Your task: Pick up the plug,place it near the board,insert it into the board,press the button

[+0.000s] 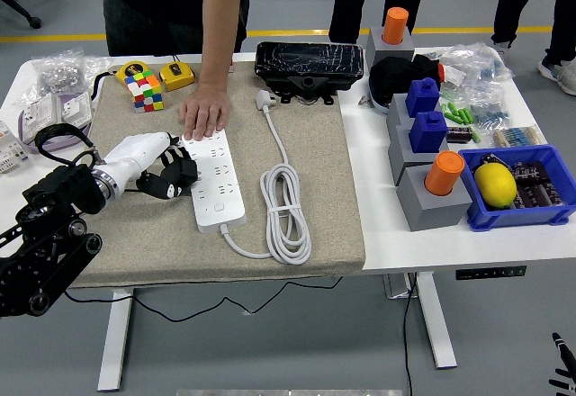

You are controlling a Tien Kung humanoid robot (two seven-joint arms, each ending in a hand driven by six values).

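The white power strip [217,180] lies lengthwise on the beige mat [315,144]. Its white plug [264,99] lies unplugged on the mat beyond it, and the cable [286,202] is coiled to the strip's right. A person's hand [205,112] presses flat on the strip's far end. My left hand [167,174], white-backed with black fingers, sits at the strip's left edge with its fingers curled and a black plug in them. Only a black sliver of my right hand [562,367] shows in the bottom right corner, below the table.
Behind the plug sits a black box [308,65]. A Rubik's cube [145,89] and a yellow tape measure [176,75] are at the mat's far left. Grey blocks with blue and orange pegs [430,157] and a blue bin [517,187] holding a lemon stand to the right.
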